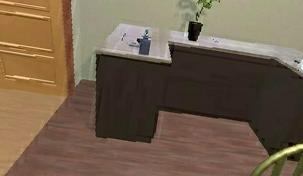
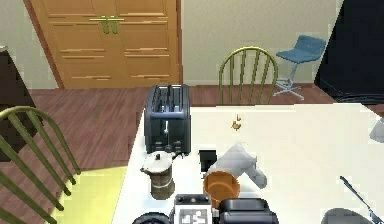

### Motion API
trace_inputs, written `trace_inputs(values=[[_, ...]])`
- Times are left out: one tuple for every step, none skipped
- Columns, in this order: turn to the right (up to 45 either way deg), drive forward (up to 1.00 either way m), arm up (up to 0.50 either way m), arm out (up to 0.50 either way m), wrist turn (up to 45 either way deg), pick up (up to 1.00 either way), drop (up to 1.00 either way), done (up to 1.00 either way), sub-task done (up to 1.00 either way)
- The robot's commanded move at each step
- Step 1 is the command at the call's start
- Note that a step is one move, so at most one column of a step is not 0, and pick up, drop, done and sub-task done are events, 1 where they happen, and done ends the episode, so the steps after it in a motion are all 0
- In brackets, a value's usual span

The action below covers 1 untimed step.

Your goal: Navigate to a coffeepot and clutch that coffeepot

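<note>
A small metal coffeepot [image 2: 158, 173] with a dark knob and a side handle stands upright on the white table [image 2: 300, 150], near its left edge and just in front of a dark two-slot toaster [image 2: 167, 117]. The arm [image 2: 248, 211] comes up from the bottom edge, with a white marker square [image 2: 192, 208] at its end. Left of the marker, the gripper [image 2: 154, 217] shows as a dark body just below the coffeepot. Its far end is cut off by the frame, so I cannot tell whether it holds anything.
An orange bowl [image 2: 221, 185] and a white object [image 2: 246, 165] lie beside the arm. Green chairs [image 2: 40, 150] [image 2: 247, 72] stand by the table, with a blue stool [image 2: 300, 55] beyond. Ahead are dark counters [image 1: 130, 83], a potted plant [image 1: 199, 11] and a wooden door [image 1: 14, 14].
</note>
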Motion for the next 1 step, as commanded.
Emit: trace_inputs(values=[[0.0,0.0,0.0,0.18,0.0,0.0,0.0,0.0,0.0]])
